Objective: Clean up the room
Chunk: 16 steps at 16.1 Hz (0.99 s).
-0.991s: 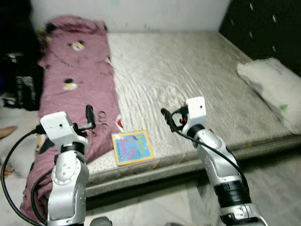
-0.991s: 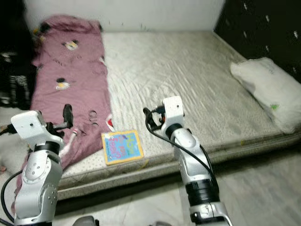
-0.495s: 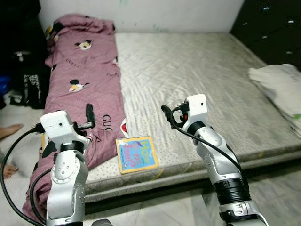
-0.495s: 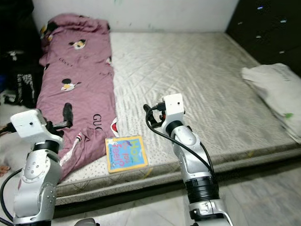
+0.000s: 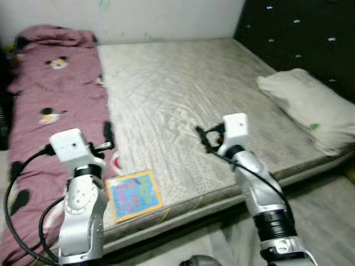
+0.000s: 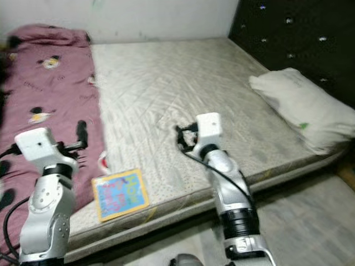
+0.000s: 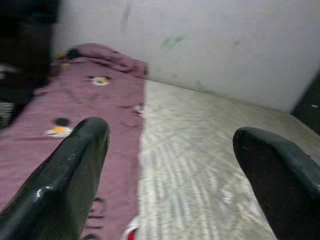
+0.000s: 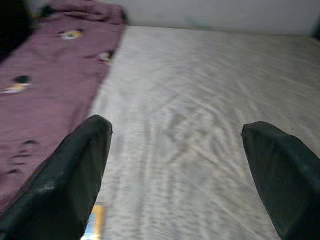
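Since half a second ago our head camera has swung toward the right: the pillow (image 5: pixel 304 108) now sits fully in frame and the pink blanket (image 5: pixel 39 111) has slid to the left edge. Nothing on the bed appears to have moved itself, and both arms hold the same raised pose.

Left gripper (image 7: pixel 175 170) hovers above the blanket's inner edge, fingers spread wide, nothing between them. Right gripper (image 8: pixel 180 175) hovers over the bare mattress (image 5: pixel 177 94), likewise wide and empty.

Step in hand, as we judge it: approach and survey, no grasp begun. The likeliest item to tidy is the picture book (image 5: pixel 132 195), lying flat near the front edge of the mattress, just beside the blanket and near the left arm. Next move probably calls for lowering a gripper to the book's edge; a flat thin book on soft bedding may be awkward to pinch.

Surface: grey quilted mattress, wrinkled. Blanket runs along its left side and hangs off the front. Pillow rests at the right side below a dark studded headboard (image 5: pixel 299 39). White wall (image 5: pixel 138 16) behind, pale floor (image 5: pixel 327 216) in front.
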{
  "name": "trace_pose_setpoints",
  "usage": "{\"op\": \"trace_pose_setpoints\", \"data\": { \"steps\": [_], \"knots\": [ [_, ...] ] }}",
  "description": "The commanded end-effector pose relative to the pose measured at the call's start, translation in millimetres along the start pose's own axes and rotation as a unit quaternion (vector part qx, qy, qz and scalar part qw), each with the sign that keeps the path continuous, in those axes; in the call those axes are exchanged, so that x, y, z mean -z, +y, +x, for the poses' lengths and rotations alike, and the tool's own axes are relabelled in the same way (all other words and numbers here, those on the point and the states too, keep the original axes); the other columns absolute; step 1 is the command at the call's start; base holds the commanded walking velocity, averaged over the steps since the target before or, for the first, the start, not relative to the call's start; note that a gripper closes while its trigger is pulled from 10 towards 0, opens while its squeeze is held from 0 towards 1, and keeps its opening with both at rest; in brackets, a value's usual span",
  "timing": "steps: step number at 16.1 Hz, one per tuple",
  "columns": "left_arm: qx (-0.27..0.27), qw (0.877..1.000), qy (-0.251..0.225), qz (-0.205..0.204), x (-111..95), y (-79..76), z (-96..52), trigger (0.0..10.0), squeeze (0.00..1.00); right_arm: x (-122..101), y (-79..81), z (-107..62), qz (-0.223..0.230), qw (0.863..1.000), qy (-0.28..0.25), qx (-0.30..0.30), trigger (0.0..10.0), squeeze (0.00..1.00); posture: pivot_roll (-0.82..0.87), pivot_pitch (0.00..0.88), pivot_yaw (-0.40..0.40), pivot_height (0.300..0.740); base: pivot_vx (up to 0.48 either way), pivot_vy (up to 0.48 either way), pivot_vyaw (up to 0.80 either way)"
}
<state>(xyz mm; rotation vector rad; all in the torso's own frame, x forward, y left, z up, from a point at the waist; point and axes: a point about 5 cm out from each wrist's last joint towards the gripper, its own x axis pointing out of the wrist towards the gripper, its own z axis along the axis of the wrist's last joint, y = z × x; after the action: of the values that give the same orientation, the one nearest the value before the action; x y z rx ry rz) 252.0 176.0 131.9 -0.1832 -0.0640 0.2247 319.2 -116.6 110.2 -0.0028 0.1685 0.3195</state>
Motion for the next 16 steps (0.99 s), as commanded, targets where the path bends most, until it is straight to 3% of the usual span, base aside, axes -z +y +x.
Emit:
{"op": "trace_pose_setpoints", "data": {
  "steps": [1, 8, 11, 12, 14, 16],
  "knots": [
    [-0.005, 1.000, 0.002, 0.002, 0.0, -0.4, -0.7, 10.0, 0.00, -4.5, -3.8, 0.2, -0.005, 1.000, -0.006, 0.002, 10.0, 0.00, -0.04, 0.000, -0.083, 0.740, 0.000, 0.000, 0.00],
    [-0.003, 1.000, -0.005, 0.000, -0.8, -0.4, -0.9, 10.0, 0.00, -2.2, -3.2, 1.7, -0.007, 1.000, 0.003, -0.001, 10.0, 0.00, -0.04, 0.000, -0.088, 0.740, 0.000, 0.479, -0.07],
    [-0.014, 0.999, 0.007, 0.051, 3.4, 5.0, 0.4, 10.0, 0.00, -3.2, -2.4, 1.5, -0.006, 1.000, 0.000, -0.002, 10.0, 0.00, -0.03, 0.000, -0.090, 0.740, 0.000, 0.000, 0.00],
    [-0.039, 0.994, 0.009, 0.101, 2.0, 11.8, 3.0, 10.0, 0.00, -4.1, -2.7, 1.6, -0.002, 1.000, -0.002, 0.001, 10.0, 0.00, -0.03, 0.000, -0.090, 0.740, 0.000, 0.000, 0.00],
    [0.016, 0.993, -0.020, 0.115, -3.7, 15.8, 2.5, 10.0, 0.00, -4.4, -3.4, 1.8, 0.003, 1.000, -0.002, 0.005, 10.0, 0.00, -0.03, 0.005, -0.089, 0.740, 0.000, 0.000, 0.00],
    [-0.004, 0.992, -0.015, 0.122, 0.1, 27.3, 0.7, 10.0, 0.00, -3.5, -3.9, 0.8, 0.010, 1.000, -0.002, 0.010, 10.0, 0.00, -0.03, 0.008, -0.086, 0.740, 0.000, 0.000, 0.00]
  ]
}}
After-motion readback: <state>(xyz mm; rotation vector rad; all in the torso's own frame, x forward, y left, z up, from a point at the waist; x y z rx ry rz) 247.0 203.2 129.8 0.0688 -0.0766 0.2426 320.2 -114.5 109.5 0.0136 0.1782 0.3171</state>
